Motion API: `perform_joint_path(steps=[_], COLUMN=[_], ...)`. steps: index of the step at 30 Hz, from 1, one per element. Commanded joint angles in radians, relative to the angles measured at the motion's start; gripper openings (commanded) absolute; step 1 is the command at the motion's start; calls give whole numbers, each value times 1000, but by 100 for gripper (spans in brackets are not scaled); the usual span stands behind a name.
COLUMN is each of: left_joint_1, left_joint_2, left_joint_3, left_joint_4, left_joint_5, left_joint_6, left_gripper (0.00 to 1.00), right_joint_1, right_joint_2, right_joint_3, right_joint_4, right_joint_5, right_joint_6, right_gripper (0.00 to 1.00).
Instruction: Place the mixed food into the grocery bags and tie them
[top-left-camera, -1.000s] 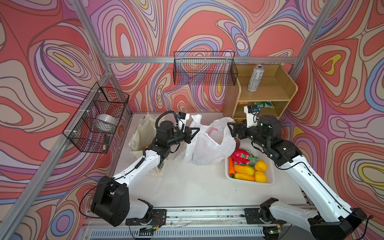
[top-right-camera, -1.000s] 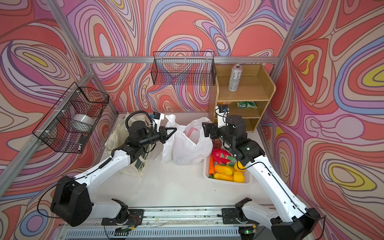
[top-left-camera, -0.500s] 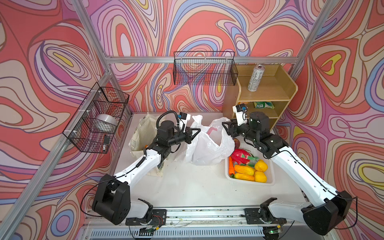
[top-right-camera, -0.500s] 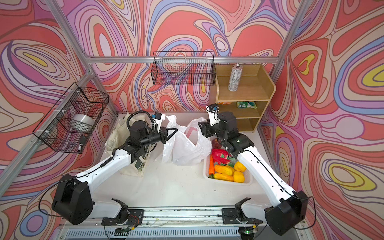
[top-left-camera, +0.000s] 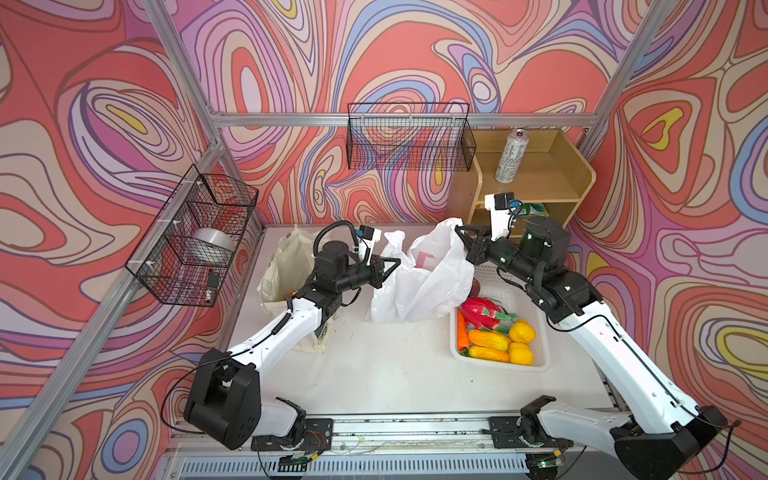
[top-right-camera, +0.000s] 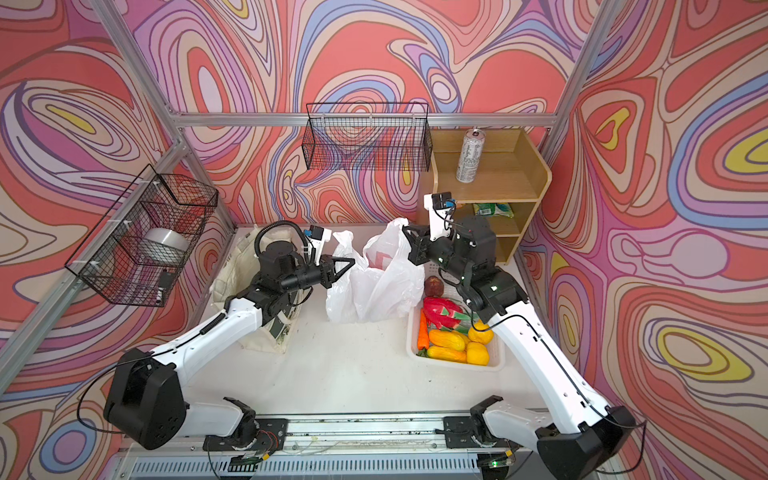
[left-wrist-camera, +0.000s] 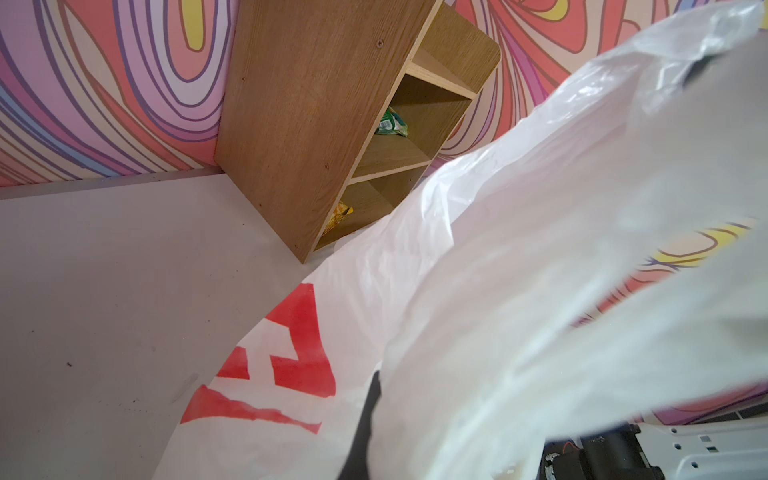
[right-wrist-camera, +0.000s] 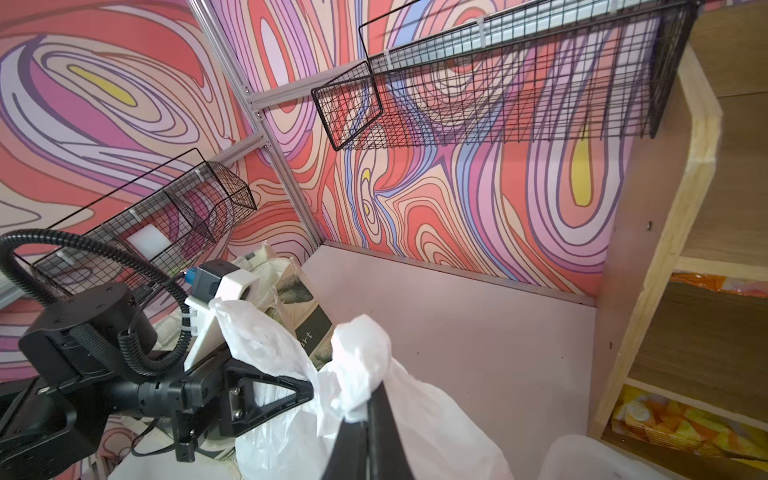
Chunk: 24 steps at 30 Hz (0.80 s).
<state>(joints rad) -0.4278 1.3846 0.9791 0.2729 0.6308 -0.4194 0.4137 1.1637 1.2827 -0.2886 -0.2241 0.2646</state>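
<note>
**White bag (top-left-camera: 419, 282) pinched on both sides, food yet to go in**

Wooden shelf (top-left-camera: 540, 183) stands at the back right. One can (top-left-camera: 512, 156) is upright on its top board, and snack packets (left-wrist-camera: 390, 124) lie on the lower boards. The tote (top-left-camera: 286, 266) slumps at the back left, behind your left arm. The bag stands mid-table between the tote and the basket (top-left-camera: 540, 365), right against the basket. The basket holds the produce: dragon fruit (top-left-camera: 482, 309), carrot (top-left-camera: 462, 336), yellow pieces (top-left-camera: 521, 332) and a dark purple one (top-right-camera: 433, 284) beside the bag. You cannot see inside the bag from any view.

Watch the film: it is thin and slippery. If you pull the two sides apart hard or unevenly, a handle may slide out of a pinch or tear. With both grippers on the bag, neither is free to fetch food, and letting one side go will likely let the mouth fall shut. Dragging the bag could also nudge the basket.

Your left gripper (top-left-camera: 395, 262) is fully closed at the bag's left rim and appears to nip it. Plastic drapes over its wrist camera, so the pinch itself is hidden. Your right gripper (right-wrist-camera: 365, 405) is clamped tight on the bunched right handle and holds it up above the bag's body.
</note>
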Motion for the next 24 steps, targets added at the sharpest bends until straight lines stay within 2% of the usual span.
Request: perform_joint_path(steps=[1,7,10,13,14,16,21,24], left_joint_1=[7,7,10,22,24,30,67,82], left_joint_2=[-20,-119,-130,-78,-66,-48,-20,-2], left_joint_3=[48,25,32,84,84,70,37,36], left_joint_4=[-49,-49,-61,-114,-103,-64,22,41], left_joint_5=[-58,-267,-243,-143,-116,-78,-3,38], left_joint_6=[17,42,103,120,116,100,33,7], left_gripper=[0,0,0,0,0,0,0,0], right_joint_1=[-3,-3,-3,-3,-3,-3,-4,-25], right_joint_2=[-19,-31,-4,32,43,68,63,56], right_joint_3=[-77,-129,-121,-72,-50,9,68,59], right_joint_4=[27,29,49,60,56,23,-30,-27], right_joint_5=[67,57,25,4,-4,-6,69,96], right_joint_6=[67,143,159,141,127,76,-79,-142], right_gripper=[0,0,2,30,42,59,77,81])
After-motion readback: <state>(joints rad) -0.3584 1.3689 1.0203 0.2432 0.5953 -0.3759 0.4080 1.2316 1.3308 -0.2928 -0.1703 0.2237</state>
